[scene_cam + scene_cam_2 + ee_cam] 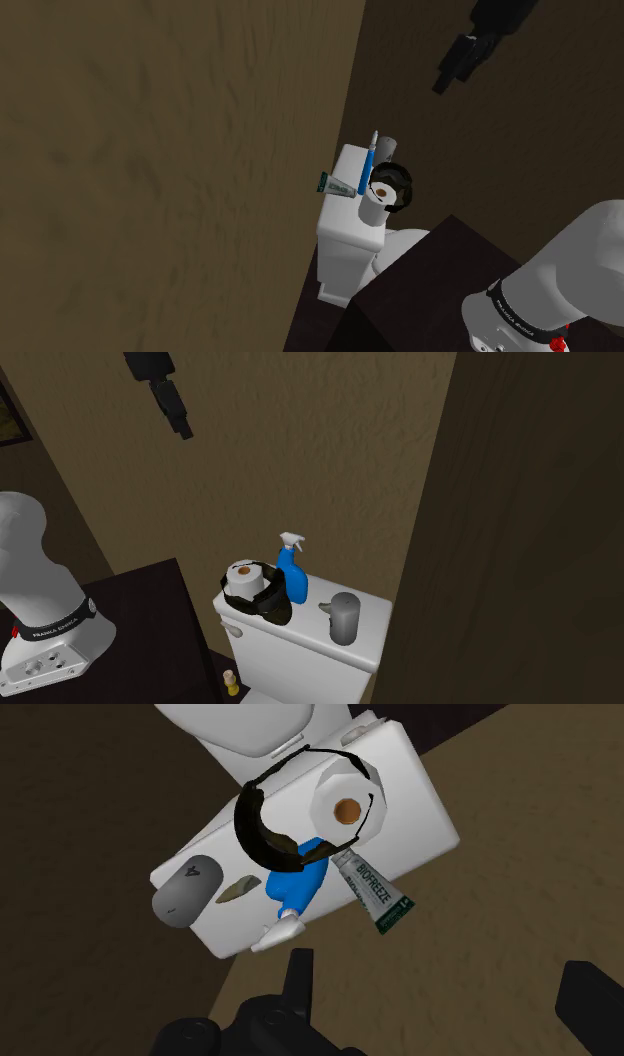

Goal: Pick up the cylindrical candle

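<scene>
Jaws wide apart and empty, well above grey cylindrical candle on white toilet tank.

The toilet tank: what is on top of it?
A grey cylindrical candle, a blue spray bottle, a green tube, and a paper roll with dark goggles looped around it. The tank's top shows through the loop beside the roll.

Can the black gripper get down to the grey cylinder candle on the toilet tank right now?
Probably yes. The black gripper hangs open high above the white toilet tank, and the grey cylindrical candle stands at the tank's end with nothing over it. The blue spray bottle beside it stands apart.
</scene>
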Available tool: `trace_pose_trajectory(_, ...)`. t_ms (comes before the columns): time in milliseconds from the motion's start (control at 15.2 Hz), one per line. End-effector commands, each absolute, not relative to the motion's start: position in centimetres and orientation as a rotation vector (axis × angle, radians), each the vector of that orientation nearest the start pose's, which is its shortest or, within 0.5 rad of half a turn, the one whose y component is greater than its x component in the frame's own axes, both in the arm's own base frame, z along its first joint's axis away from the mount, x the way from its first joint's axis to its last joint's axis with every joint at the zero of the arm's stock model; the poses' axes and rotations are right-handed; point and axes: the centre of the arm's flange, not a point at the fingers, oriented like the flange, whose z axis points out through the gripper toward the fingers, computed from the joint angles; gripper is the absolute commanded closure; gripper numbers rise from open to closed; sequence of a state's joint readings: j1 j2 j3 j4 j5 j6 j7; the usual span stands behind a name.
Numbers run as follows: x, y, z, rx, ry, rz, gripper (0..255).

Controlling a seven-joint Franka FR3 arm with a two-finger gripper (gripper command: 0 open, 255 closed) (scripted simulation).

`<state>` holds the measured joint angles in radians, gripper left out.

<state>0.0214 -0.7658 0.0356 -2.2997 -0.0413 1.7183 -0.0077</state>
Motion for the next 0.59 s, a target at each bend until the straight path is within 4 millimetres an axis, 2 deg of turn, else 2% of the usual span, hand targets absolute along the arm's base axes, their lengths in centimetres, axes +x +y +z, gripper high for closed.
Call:
trace_pose_trajectory(0, 32.7, 1.9, 62.5, -3.189, -0.095, -0.296, 0)
trace_pose_trajectory(528, 37.8, -3.5, 55.1, -3.198, -0.047, -0.283, 0)
